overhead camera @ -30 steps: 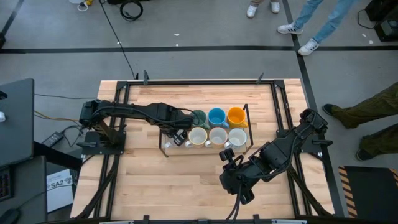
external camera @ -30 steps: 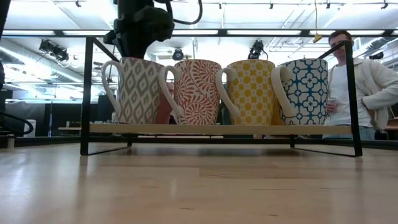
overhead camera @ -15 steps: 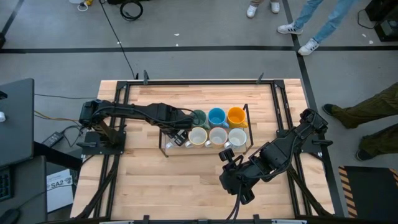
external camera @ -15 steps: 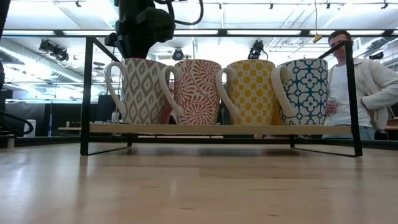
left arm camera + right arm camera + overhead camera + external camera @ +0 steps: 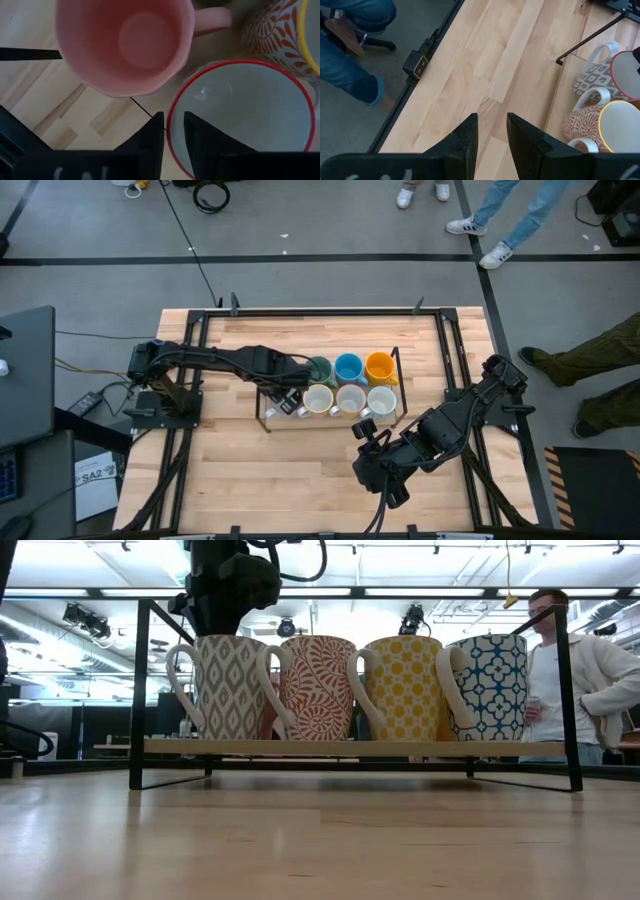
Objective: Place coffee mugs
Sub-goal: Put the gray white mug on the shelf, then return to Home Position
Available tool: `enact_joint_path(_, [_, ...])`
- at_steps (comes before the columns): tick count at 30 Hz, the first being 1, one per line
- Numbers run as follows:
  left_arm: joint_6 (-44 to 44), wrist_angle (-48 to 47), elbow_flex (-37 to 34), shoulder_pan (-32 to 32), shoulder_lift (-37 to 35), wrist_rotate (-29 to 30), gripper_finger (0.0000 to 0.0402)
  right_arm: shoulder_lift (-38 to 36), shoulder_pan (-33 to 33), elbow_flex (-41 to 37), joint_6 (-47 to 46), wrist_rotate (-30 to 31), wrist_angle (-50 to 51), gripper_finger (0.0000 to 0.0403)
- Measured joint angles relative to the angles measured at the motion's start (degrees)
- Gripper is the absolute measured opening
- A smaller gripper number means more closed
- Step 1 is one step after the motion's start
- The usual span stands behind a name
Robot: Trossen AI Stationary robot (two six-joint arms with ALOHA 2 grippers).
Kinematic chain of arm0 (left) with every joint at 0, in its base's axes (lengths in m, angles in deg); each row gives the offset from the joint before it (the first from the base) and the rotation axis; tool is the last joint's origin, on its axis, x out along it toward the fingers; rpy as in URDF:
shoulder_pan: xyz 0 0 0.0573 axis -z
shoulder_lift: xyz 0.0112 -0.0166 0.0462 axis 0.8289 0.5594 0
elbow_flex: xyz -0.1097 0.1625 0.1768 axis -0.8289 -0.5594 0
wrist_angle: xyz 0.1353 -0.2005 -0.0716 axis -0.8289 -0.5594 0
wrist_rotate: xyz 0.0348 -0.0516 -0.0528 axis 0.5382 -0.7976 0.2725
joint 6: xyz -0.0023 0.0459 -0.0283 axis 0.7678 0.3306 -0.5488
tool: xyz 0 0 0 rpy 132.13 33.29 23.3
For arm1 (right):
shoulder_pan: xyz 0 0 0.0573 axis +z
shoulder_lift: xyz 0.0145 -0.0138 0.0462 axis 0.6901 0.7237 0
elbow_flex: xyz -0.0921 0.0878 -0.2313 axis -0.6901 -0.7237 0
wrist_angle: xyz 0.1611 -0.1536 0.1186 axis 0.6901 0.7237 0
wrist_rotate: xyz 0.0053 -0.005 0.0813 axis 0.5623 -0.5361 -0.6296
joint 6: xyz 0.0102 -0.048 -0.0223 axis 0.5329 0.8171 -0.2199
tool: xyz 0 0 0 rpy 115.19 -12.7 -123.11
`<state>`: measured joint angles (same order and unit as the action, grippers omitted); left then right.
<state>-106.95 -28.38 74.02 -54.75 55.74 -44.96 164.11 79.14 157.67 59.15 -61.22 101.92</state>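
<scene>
A black wire rack with a wooden shelf (image 5: 350,747) holds the coffee mugs in two rows. In the low view the front row shows grey-patterned (image 5: 232,685), red-patterned (image 5: 318,688), yellow (image 5: 405,688) and blue-patterned (image 5: 490,685) mugs. Dark green (image 5: 320,368), blue (image 5: 348,367) and orange (image 5: 380,366) stand behind, and a pink mug (image 5: 125,45) too. My left gripper (image 5: 173,131) points down over the grey mug, open, one finger inside and one outside its red rim (image 5: 175,107). My right gripper (image 5: 491,131) hovers open over bare wood.
The rack's upright wire ends (image 5: 145,690) stand close beside the outer mugs. Bare table lies in front of the rack (image 5: 300,470). A person (image 5: 565,660) stands beyond the table, and legs (image 5: 590,360) show at its right and far sides.
</scene>
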Motion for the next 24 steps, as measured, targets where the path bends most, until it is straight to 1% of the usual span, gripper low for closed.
enact_joint_path(5, [0.0, 0.0, 0.0, 0.0, 0.0, 0.0, 0.0105, 0.0, 0.0, 0.0, 0.0, 0.0, 0.0, 0.0108])
enact_joint_path(9, [0.7, -0.8, 0.0, 0.0, 0.0, 0.0, 0.0117, 0.0, 0.0, 0.0, 0.0, 0.0, 0.0, 0.0108])
enact_joint_path(14, [0.6, -2.6, 0.0, 0.0, 0.0, 0.0, 0.0118, 0.0, 0.0, 0.0, 0.0, 0.0, 0.0, 0.0108])
enact_joint_path(18, [0.4, -2.6, 0.0, 0.0, 0.0, -1.4, 0.0118, 0.0, 0.0, 0.0, 0.0, 0.0, 0.0, 0.0108])
enact_joint_path(24, [0.5, -2.7, 0.1, 0.0, 0.0, -1.6, 0.0118, 0.0, 0.0, 0.0, 0.0, 0.0, 0.0, 0.0108])
